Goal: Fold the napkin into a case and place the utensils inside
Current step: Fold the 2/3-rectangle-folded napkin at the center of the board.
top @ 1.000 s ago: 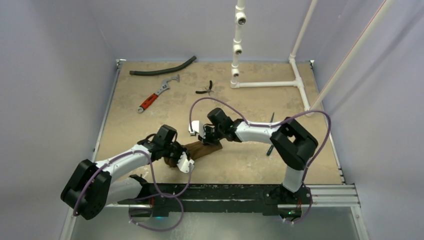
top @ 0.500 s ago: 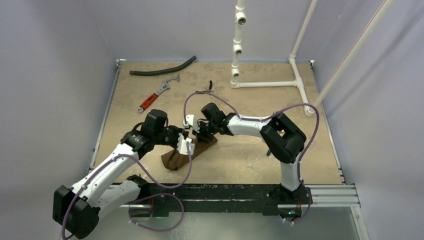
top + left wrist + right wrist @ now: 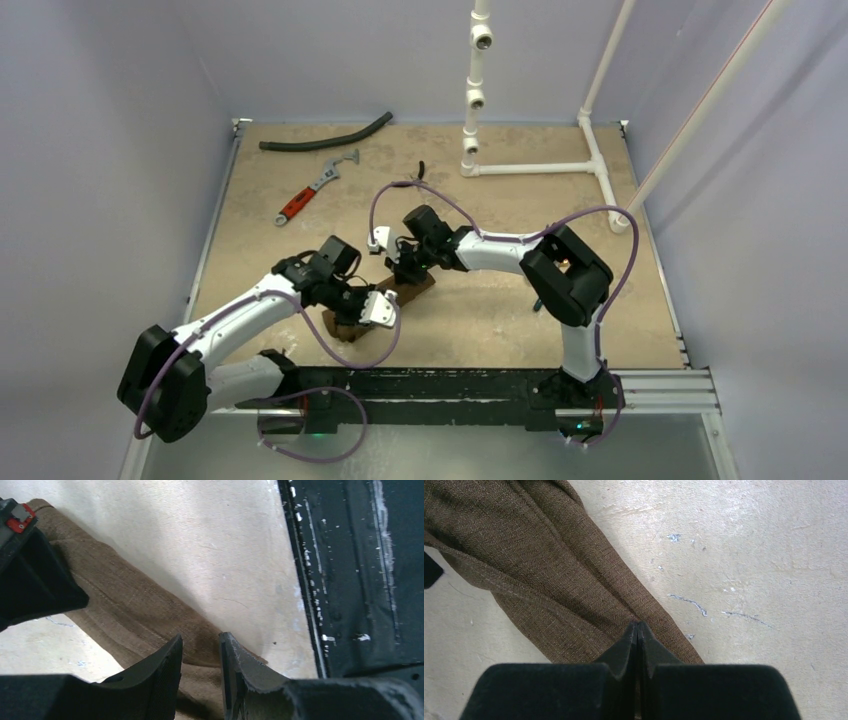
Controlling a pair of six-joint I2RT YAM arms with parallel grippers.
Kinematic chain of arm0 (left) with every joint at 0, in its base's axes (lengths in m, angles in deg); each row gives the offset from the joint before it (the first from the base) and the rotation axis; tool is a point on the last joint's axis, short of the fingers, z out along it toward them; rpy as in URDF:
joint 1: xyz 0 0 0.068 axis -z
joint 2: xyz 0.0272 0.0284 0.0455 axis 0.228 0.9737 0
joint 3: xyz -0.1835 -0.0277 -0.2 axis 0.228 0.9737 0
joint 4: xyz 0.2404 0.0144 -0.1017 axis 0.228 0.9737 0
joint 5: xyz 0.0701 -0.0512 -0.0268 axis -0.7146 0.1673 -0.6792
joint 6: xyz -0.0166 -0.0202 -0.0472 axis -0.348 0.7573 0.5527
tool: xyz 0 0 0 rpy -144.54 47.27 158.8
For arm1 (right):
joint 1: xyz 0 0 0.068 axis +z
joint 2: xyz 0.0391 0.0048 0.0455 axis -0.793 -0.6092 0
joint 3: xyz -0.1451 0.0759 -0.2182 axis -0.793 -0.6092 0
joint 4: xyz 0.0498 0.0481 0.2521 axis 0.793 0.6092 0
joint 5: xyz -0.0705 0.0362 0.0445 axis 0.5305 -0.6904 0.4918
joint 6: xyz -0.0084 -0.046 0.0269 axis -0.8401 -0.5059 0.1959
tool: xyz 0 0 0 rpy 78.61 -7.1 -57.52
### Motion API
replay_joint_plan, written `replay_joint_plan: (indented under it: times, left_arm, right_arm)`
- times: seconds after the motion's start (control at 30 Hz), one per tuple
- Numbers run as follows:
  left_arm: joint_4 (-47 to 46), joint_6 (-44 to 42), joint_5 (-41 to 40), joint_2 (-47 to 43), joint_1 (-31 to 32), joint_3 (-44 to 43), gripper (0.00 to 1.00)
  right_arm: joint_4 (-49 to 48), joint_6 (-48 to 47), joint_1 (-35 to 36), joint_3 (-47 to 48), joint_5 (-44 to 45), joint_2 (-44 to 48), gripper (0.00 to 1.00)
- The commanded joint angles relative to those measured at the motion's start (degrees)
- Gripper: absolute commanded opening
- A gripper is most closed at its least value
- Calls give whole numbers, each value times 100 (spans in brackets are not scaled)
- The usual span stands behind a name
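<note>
The dark-brown napkin lies bunched into a long narrow strip on the table between my two grippers. It also shows in the left wrist view and the right wrist view. My right gripper is shut, pinching a fold at the strip's far end. My left gripper sits over the near end, its jaws a narrow gap apart with cloth showing below them. A dark slim utensil peeks out by the right arm's elbow. The blue spoon is hidden.
A black hose, a red-handled wrench and small black pliers lie at the back. A white pipe frame stands at the back right. The black front rail runs close to the left gripper.
The left gripper went up and is now above the napkin's near end. The right gripper shifted slightly left and back, moving the napkin strip with it.
</note>
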Motion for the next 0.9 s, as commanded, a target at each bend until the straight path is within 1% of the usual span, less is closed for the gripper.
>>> replay_joint_plan:
  times: [0.0,0.13,0.2,0.3,0.4,0.43,0.47,0.57,0.67,0.77,0.8,0.87]
  left_arm:
    - [401,485,331,-274,16,-254,32]
    - [101,990,237,-398,39,-164,31]
    - [-33,1054,-32,-370,111,-13,29]
    - [-82,1049,-458,-314,120,152,21]
    - [-54,1100,-727,-294,126,177,20]
    - [-40,1163,-793,-296,126,154,22]
    - [-8,1219,-842,-302,127,114,27]
    - [36,1481,-1004,-367,131,30,46]
    - [31,1885,-1225,-370,122,-108,49]
    - [154,2237,-1074,-303,131,-321,50]
    - [311,2150,-948,-258,128,-416,55]
    - [316,2248,-955,-159,134,-539,57]
  right_arm:
    - [402,183,45,-281,44,-154,0]
    - [384,216,41,-284,96,-131,0]
    - [370,237,42,-299,111,-120,0]
    - [364,256,41,-326,121,-101,0]
    - [337,276,42,-328,138,-94,0]
    - [322,281,43,-335,143,-85,0]
    - [317,294,40,-329,158,-84,0]
    - [316,302,42,-310,180,-52,0]
    - [292,311,47,-336,183,-17,0]
    - [285,307,46,-345,183,2,0]
    - [285,307,48,-345,187,8,0]
    - [274,322,47,-345,189,20,0]
